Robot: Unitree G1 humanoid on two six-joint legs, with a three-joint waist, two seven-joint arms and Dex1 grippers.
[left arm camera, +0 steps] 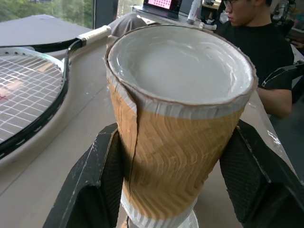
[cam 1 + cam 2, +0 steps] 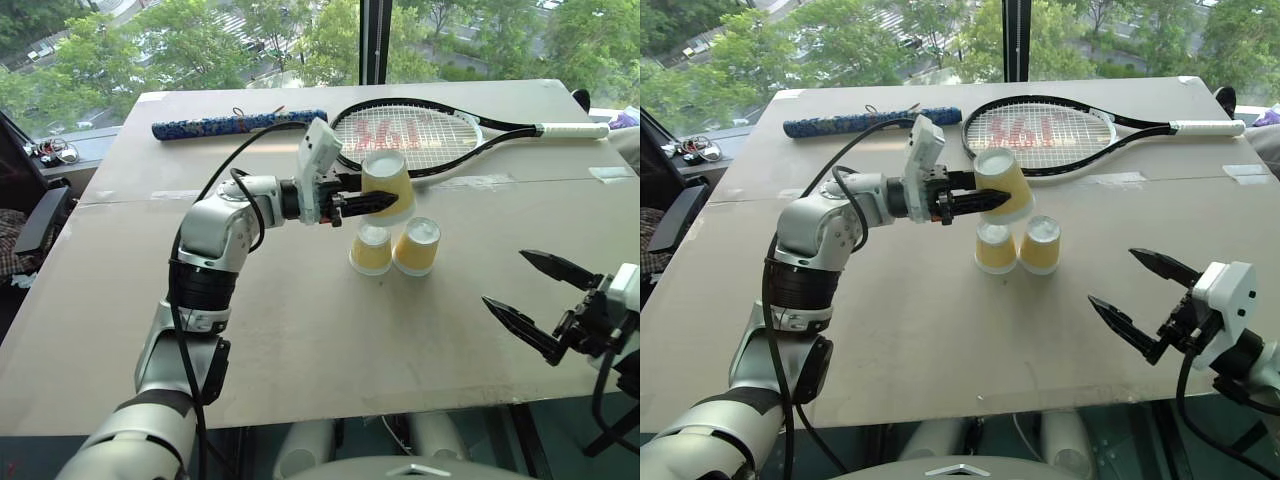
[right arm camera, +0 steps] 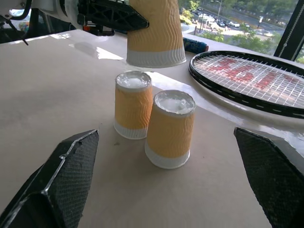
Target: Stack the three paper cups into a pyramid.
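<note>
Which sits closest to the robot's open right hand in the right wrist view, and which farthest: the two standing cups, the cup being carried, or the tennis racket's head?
From the right gripper, open and holding nothing:
1. The two standing cups: the right cup slightly nearer, the left cup just behind.
2. The carried cup, in the air behind them, gripped by the left gripper.
3. The racket head, farther back and to the side.

A beige worktop (image 2: pixel 300 340) stands before large windows with green trees outside. At its far side lies a black racket (image 2: pixel 420 135) with a white grip, and just beside its head a blue patterned roll (image 2: pixel 235 123). A seated person (image 1: pixel 259 47) in black is at the worktop's side.
</note>
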